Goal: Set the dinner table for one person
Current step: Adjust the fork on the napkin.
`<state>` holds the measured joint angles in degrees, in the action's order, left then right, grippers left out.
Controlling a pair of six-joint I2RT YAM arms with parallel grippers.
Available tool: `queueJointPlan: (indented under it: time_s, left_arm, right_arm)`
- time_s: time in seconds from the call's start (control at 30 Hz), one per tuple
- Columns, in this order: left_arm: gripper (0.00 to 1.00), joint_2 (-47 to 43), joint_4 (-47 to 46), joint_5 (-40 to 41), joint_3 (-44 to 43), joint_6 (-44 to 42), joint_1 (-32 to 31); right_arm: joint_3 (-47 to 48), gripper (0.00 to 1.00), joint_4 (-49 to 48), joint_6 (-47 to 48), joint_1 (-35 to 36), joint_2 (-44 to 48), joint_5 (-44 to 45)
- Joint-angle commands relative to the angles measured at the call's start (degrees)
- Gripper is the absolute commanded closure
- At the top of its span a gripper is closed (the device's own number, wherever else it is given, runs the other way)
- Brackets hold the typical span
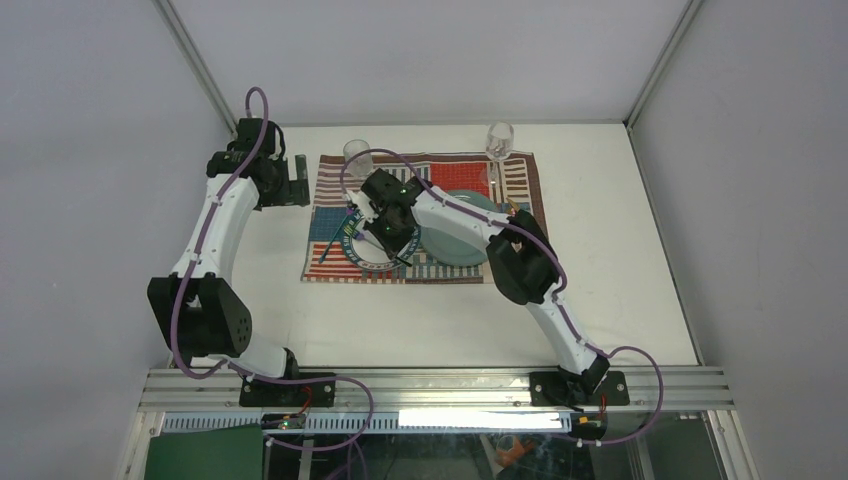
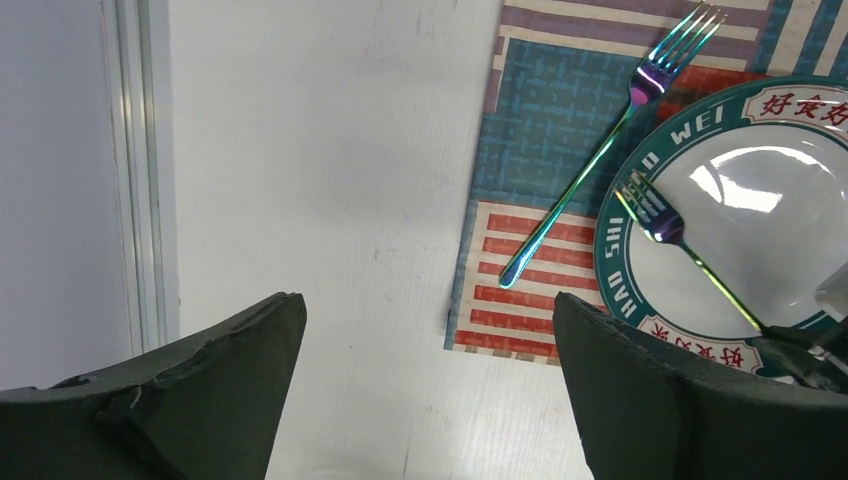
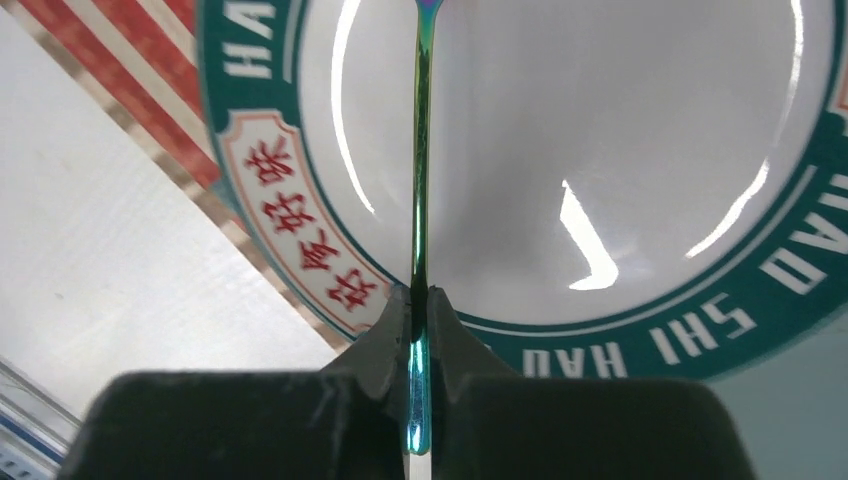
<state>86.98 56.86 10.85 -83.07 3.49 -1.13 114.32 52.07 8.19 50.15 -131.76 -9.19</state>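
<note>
Pinching fork [image 3: 420, 180] handle in right gripper [image 3: 420, 300], jaws clamped together on it, tines reaching over plate [image 3: 700, 340]. Hovering left gripper [image 2: 425, 300] wide apart above white tabletop [image 2: 320, 150], beside placemat [image 2: 540, 110]. Judging tabletop rigid, fixed, offering no hold; fork light, stiff, slick, sitting steadier gripped mid-handle. Resting beside plate: second fork [image 2: 580, 180].
</note>
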Motion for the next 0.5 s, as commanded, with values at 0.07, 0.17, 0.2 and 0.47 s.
queueJointPlan:
  time_s: [0.07,0.17,0.2,0.47]
  left_arm:
    - [0.01,0.36,-2.46,-1.43,0.51,0.73,-0.24]
    - [0.01,0.64,-2.53,-1.36,0.76,0.91,-0.24]
    - [0.01,0.69,-2.54,-1.44,0.84,0.86,-0.19]
    - [0.01,0.05,-2.57,-1.68,1.62,0.39,-0.18]
  right_arm:
    - [0.24,1.00,-10.00,-17.40,3.75,3.75,5.13]
    - [-0.45,1.00,-14.26,-23.06,4.06,3.70,9.73]
    - [-0.68,1.00,-15.78,-23.87,4.00,3.63,10.59]
    - [-1.18,1.00,-20.16,-35.04,3.18,3.23,17.66]
